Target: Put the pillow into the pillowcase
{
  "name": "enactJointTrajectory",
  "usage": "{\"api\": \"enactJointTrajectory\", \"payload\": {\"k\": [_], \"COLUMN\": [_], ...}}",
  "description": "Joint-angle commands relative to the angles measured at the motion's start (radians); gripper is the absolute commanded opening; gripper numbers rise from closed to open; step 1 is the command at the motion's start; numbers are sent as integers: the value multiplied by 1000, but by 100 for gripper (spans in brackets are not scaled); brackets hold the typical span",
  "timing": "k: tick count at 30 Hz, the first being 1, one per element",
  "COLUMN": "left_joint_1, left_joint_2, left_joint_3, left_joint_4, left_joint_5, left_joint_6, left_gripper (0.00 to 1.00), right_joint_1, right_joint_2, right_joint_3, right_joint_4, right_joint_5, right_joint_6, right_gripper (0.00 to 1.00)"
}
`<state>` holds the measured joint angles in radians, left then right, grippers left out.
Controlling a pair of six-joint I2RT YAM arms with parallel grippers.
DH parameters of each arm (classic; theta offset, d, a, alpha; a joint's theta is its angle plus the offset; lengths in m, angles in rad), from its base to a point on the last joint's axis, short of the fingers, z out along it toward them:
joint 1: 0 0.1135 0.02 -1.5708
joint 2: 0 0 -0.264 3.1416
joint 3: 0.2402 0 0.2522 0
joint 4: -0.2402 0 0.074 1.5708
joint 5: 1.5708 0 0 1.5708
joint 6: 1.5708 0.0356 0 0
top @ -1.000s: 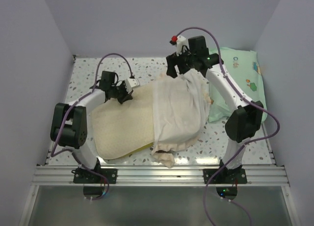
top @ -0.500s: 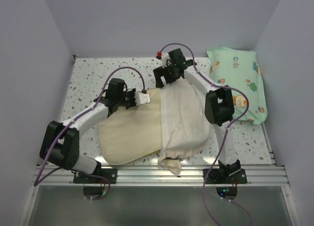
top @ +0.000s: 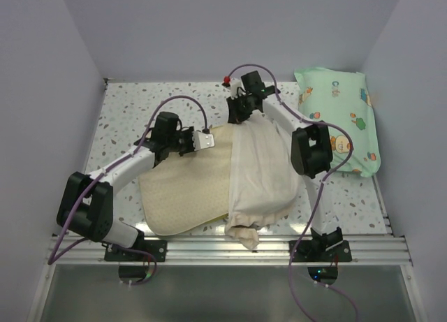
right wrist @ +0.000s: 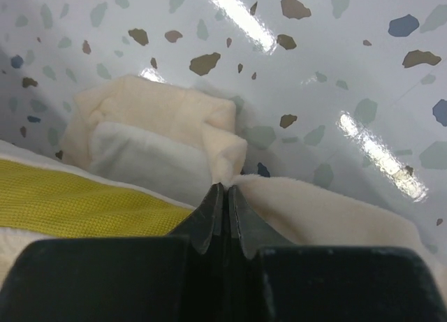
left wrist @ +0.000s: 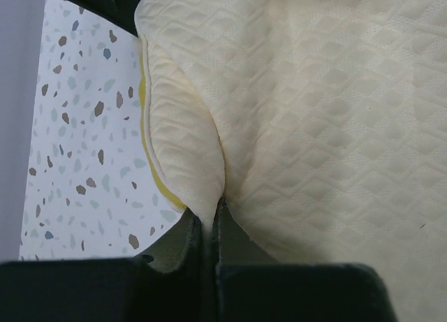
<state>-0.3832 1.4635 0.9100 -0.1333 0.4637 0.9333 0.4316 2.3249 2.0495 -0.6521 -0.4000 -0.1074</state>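
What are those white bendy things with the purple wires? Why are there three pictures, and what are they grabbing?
Those are two robot arms, bolted to the near edge of a speckled table. Each arm ends in a two-finger pincher called a gripper. The big picture looks down from a camera above. The other two come from small cameras on the wrists, so you see each arm's black fingers close up. On the table lie a cream-yellow quilted pillow, a limp cream pillowcase draped over its right part, and a mint-green cartoon pillow off to the right. The left gripper is pinching the pillow's edge. The right gripper is pinching a fold of the pillowcase.
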Motion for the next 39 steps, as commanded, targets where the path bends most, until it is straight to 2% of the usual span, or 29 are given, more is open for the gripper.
{"api": "enactJointTrajectory", "payload": {"k": [1, 4, 7, 9, 15, 20, 24, 26, 29, 32, 35, 37, 38, 39], "left_joint_1": [-14, -14, -14, -14, -8, -5, 0, 6, 42, 136, 233, 309, 364, 381], "left_joint_2": [-19, -25, -25, -38, -92, -210, -290, -299, -289, -198, -91, 18, 76, 96], "left_joint_3": [15, 35, 87, 128, 240, 164, 92, 58, -5, 0, 42, 128, 153, 168], "left_joint_4": [73, 104, 118, 171, 222, 277, 229, 212, 244, 236, 267, 224, 192, 181], "left_joint_5": [52, 79, 118, 162, 193, 220, 245, 256, 279, 306, 253, 230, 211, 201], "left_joint_6": [-28, -125, -238, -330, -497, -487, -539, -583, -678, -786, -855, -876, -887, -886], "left_gripper": [0, 0, 0, 0, 0, 0, 0, 0, 0, 0, 0, 0, 0, 0], "right_joint_1": [10, 35, 99, 152, 248, 294, 299, 314, 348, 345, 340, 342, 340, 338], "right_joint_2": [-143, -225, -265, -314, -390, -423, -388, -377, -365, -296, -139, -14, 20, 42], "right_joint_3": [26, 17, 31, -24, -83, -95, -86, -120, -152, -75, 59, 184, 251, 283], "right_joint_4": [81, 201, 221, 279, 414, 476, 494, 511, 526, 531, 519, 480, 450, 430], "right_joint_5": [-172, -266, -287, -290, -212, -85, -4, -48, -28, 23, 6, -2, 1, 12], "right_joint_6": [99, 245, 297, 334, 504, 581, 609, 633, 614, 574, 522, 493, 479, 454], "right_gripper": [0, 0, 0, 0, 0, 0, 0, 0, 0, 0, 0, 0, 15, 35]}}
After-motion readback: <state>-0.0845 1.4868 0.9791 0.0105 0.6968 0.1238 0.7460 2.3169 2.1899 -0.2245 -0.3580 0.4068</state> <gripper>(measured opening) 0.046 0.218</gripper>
